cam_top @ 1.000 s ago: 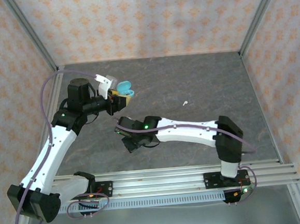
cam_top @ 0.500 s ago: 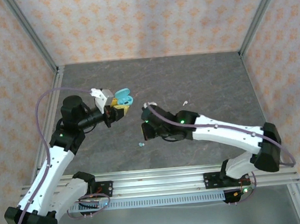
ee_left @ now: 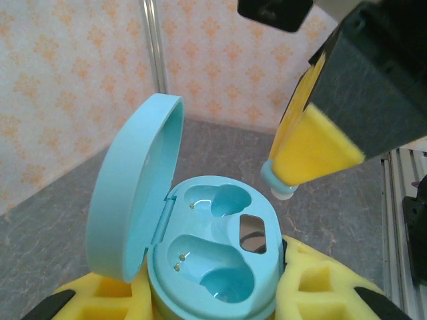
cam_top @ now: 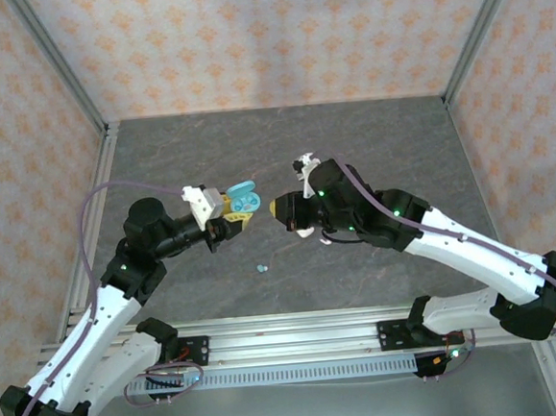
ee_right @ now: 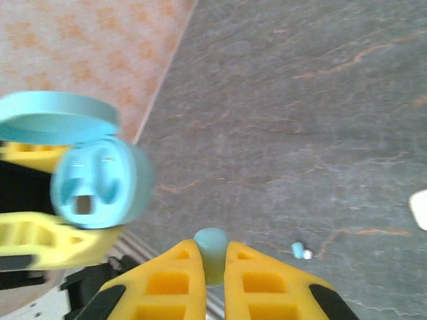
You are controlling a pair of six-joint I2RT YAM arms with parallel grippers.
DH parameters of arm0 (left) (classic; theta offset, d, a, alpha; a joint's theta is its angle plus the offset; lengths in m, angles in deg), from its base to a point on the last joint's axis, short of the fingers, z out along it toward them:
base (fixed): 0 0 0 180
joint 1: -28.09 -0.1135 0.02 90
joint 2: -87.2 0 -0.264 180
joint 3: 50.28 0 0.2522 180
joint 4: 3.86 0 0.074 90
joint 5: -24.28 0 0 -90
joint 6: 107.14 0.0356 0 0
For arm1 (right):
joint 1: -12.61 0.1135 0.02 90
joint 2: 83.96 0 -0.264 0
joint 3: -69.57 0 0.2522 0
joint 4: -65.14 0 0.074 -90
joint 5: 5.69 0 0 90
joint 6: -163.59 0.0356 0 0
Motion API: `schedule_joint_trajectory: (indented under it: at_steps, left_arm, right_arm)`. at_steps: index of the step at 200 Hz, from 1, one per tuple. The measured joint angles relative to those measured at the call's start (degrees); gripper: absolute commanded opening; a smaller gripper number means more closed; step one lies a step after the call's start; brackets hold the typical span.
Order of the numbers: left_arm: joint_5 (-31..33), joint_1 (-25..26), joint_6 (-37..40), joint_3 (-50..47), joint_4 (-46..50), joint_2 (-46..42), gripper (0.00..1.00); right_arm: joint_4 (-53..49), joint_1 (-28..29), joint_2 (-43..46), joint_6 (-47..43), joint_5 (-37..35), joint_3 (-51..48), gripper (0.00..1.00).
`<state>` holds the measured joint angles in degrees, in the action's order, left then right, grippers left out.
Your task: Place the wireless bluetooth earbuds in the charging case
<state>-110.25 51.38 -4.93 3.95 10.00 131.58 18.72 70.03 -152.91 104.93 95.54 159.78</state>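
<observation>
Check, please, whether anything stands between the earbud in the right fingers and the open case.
Nothing visible does. The teal earbud pinched in the right fingers hangs short of the case; its lid is swung back and both sockets are bare, with only air between.

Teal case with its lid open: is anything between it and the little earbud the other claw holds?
Nothing. In the left wrist view only open air separates the case from the earbud pinched by the right gripper.
</observation>
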Motion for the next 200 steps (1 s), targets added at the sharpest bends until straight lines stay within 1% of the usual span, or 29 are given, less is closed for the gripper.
schedule_joint_trajectory:
  at_steps: [27, 61, 117, 148, 200]
  left_arm:
    - [0.57, 0.37, 0.37, -0.15, -0.79, 0.00, 0.17]
    - [1.46, 0.66, 0.37, -0.15, -1.07, 0.00, 0.17]
    - [1.57, 1.18, 0.37, -0.15, -1.09, 0.00, 0.17]
    - [1.79, 1.75, 0.61, -0.15, -1.03, -0.04, 0.17]
    - [1.77, 1.86, 1.25, -0.15, -1.05, -0.42, 0.17]
  right_arm:
    - [2.21, 0.00, -0.28, 0.46, 4.13, 1.14, 0.11]
    - [3.67, 0.00, -0.79, 0.90, 6.67, 2.03, 0.11]
    - [6.38, 0.00, -5.38, 1.66, 10.64, 4.48, 0.10]
    - [7.21, 0.00, -6.78, 1.68, 11.54, 4.61, 0.10]
    - [8.15, 0.26, -7.41, 1.66, 10.67, 5.09, 0.10]
